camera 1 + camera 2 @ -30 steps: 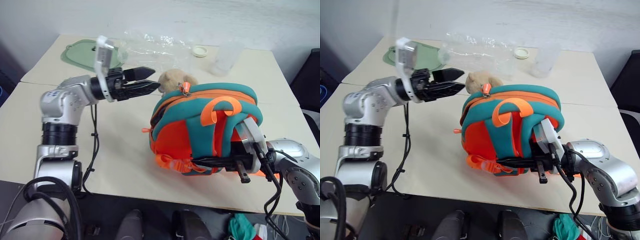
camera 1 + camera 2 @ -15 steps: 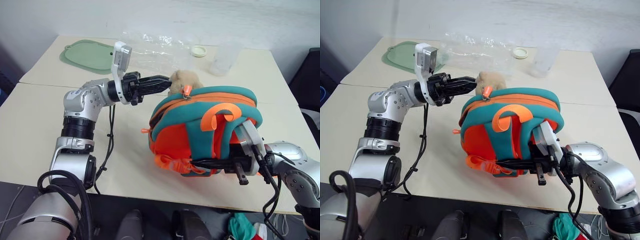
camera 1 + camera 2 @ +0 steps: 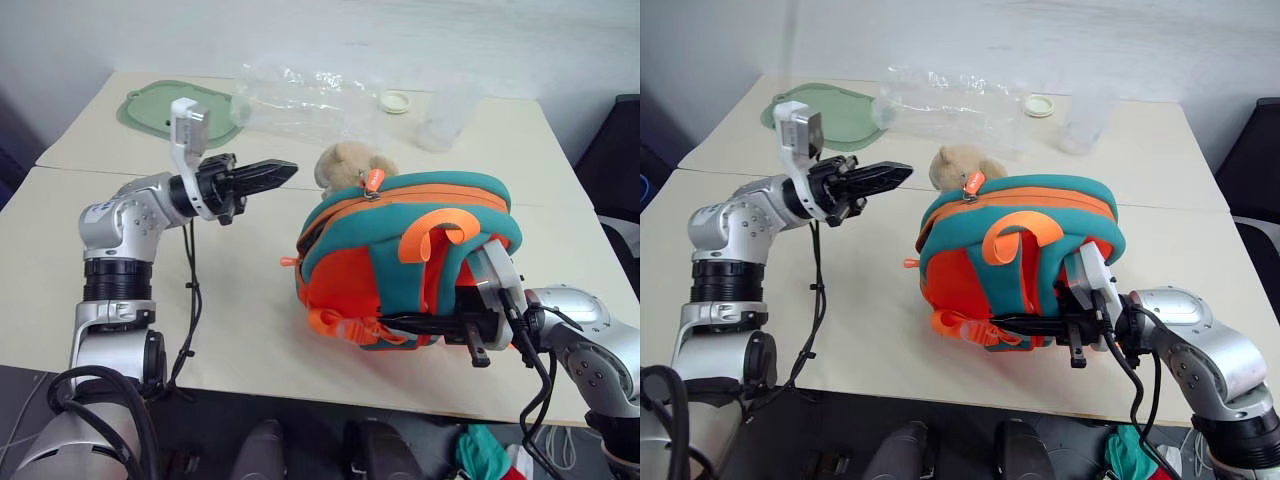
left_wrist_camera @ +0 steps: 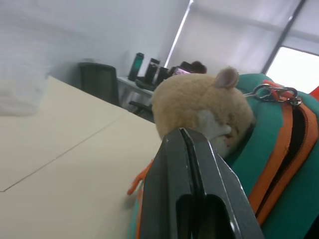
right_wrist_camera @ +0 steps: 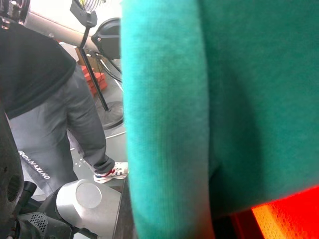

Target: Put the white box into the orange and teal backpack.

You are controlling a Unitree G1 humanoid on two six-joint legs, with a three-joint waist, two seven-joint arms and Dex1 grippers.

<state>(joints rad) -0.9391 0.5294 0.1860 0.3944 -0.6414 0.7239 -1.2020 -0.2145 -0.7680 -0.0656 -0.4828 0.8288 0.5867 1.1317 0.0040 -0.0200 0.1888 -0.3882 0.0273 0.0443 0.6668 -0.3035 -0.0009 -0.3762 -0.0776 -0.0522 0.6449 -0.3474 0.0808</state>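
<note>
Head views. The left gripper (image 3: pixel 283 168) is shown with its fingers pressed together and nothing between them; a second earlier they were spread beside the plush toy (image 3: pixel 345 163), and the arm has since been drawn back toward the robot's left, so that a gap now lies between fingertips and toy. The backpack (image 3: pixel 400 262) is seen standing on the table (image 3: pixel 250 300), zip edge uppermost, the toy protruding behind its top. The right gripper (image 3: pixel 478 330) is held against the backpack's lower near side, its fingers closed on the bag's webbing as before. A green mat (image 3: pixel 150 105), a crinkled plastic bag (image 3: pixel 300 100), a round lid (image 3: pixel 400 101) and a clear cup (image 3: pixel 445 120) lie along the far edge. The white box is not seen on the table; it is judged either to be inside the backpack already or to be hidden.

Left wrist view. The closed black fingers (image 4: pixel 192 199) are aimed at the toy (image 4: pixel 202 107), apart from it, with the zip pull (image 4: pixel 271 92) beside it.

Right wrist view. Teal strap fabric (image 5: pixel 164 119) is seen close up; a standing person (image 5: pixel 45 89) appears beyond.

The closing and withdrawal suggest that the insertion is finished or that a re-approach is being prepared.
</note>
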